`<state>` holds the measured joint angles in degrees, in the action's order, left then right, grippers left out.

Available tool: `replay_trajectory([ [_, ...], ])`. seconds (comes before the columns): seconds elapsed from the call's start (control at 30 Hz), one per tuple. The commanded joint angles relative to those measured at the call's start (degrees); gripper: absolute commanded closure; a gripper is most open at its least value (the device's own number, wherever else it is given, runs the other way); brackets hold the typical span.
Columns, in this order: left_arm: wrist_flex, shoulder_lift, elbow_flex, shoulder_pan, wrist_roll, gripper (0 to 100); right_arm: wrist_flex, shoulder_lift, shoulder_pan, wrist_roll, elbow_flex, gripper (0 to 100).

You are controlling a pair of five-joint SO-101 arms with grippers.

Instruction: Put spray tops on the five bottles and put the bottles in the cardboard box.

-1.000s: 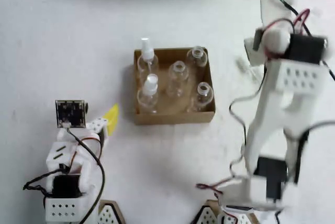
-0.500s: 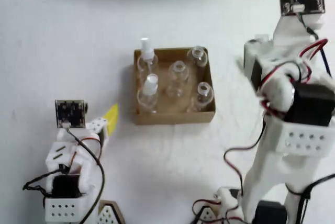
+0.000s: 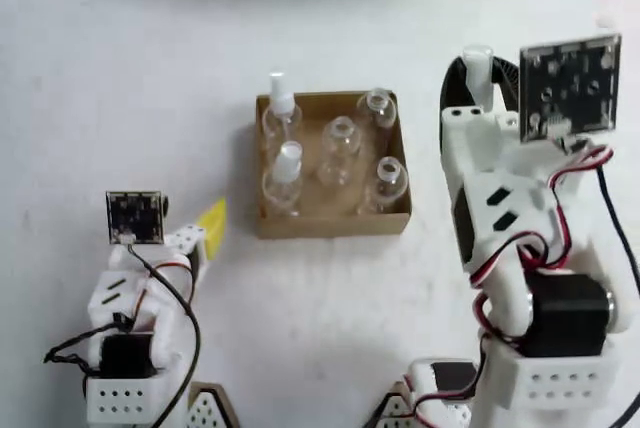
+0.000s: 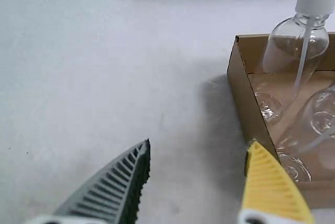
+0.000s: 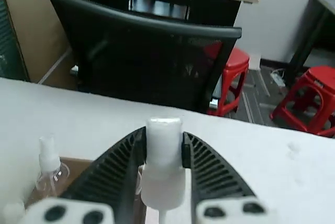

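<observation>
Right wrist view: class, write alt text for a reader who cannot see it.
The right end effector is shut on a white spray top, held upright with its thin tube hanging down over the white table. Beyond it a topped bottle stands in the cardboard box; a black chair and red stools stand past the table.

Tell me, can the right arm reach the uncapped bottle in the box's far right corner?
Probably yes: the right tool, holding a spray top, is beside the box and nothing blocks that bottle.

High view down over table, wrist views low, near, sharing cardboard box
</observation>
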<state>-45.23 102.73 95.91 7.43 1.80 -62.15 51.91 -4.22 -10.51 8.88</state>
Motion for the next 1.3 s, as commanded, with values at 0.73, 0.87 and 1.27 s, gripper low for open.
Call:
replay_trajectory([
  [0.73,1.4,0.3,-0.6,-0.4,-0.8,73,47.0,1.0,-19.8,0.2,16.5,98.2],
  [0.87,1.4,0.3,-0.6,-0.3,-0.8,73,58.0,-2.4,-19.8,0.0,25.7,98.2],
  [1.27,1.4,0.3,-0.8,-0.7,-0.8,73,61.5,-10.6,-16.4,0.4,29.6,98.2],
])
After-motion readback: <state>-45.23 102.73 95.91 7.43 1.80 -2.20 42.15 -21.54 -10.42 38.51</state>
